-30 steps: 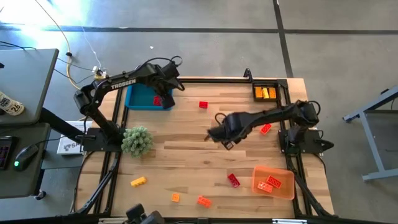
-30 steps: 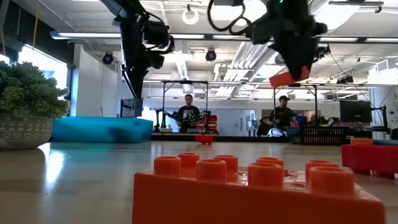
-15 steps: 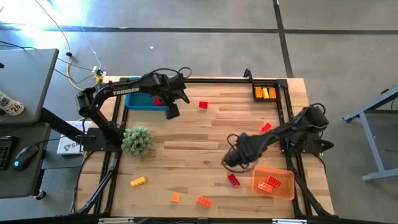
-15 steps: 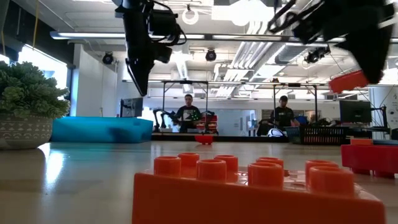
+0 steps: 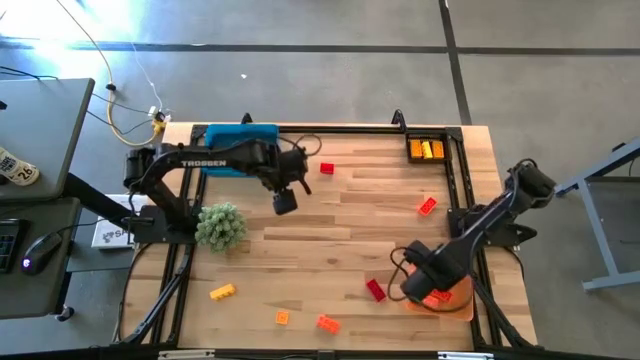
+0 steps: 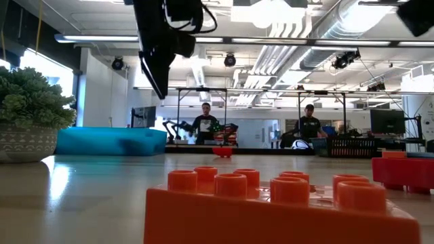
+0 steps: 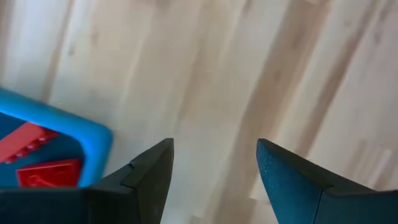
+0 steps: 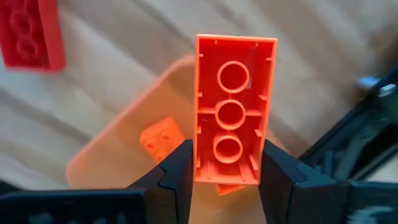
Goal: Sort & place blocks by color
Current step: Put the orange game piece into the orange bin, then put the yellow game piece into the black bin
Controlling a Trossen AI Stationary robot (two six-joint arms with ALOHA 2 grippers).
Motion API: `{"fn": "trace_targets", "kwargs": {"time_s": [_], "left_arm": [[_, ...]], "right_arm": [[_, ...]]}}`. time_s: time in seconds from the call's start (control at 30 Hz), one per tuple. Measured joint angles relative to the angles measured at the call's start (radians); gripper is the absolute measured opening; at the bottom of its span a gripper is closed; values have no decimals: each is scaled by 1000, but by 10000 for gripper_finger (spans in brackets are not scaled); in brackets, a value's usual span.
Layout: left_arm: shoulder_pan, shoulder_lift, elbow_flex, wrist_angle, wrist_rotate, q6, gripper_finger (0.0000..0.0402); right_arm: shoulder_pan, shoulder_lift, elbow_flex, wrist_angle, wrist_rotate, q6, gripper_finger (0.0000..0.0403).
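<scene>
Right gripper pinched on an orange brick, hollow underside toward the wrist camera, one long side against each finger. Directly beyond the fingertips: the orange tray, with more orange bricks lying inside. Off to one side of the fingers, on bare wood, a red brick (the one just beside the tray in the high view).

Left gripper spread wide and holding nothing, poised over plain tabletop. Just beside one finger: the corner of the blue tray, two red bricks visible within.

Well apart from either gripper, loose on the table: a red brick, an orange-red brick, a yellow brick, and two orange bricks along the near edge. Yellow bricks inside the black tray at the far corner.
</scene>
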Motion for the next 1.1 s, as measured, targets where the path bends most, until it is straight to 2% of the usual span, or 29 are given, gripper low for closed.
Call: {"fn": "trace_targets", "kwargs": {"time_s": [0.2, 0.43, 0.7, 0.83, 1.1], "left_arm": [[-98, 0, 0, -1, 5, -84, 218], [-225, 0, 0, -2, 87, -186, 218], [-406, 0, 0, -6, 102, -278, 218], [-491, 0, 0, -7, 101, -332, 218], [-651, 0, 0, -29, 83, -552, 218]], "right_arm": [[86, -5, -46, 99, -9, 50, 113], [140, -5, -110, 220, -58, 47, 114], [160, -4, -119, 223, -21, 53, 186], [159, -4, -119, 224, -6, 50, 193], [159, -6, -119, 249, -14, 50, 196]]}}
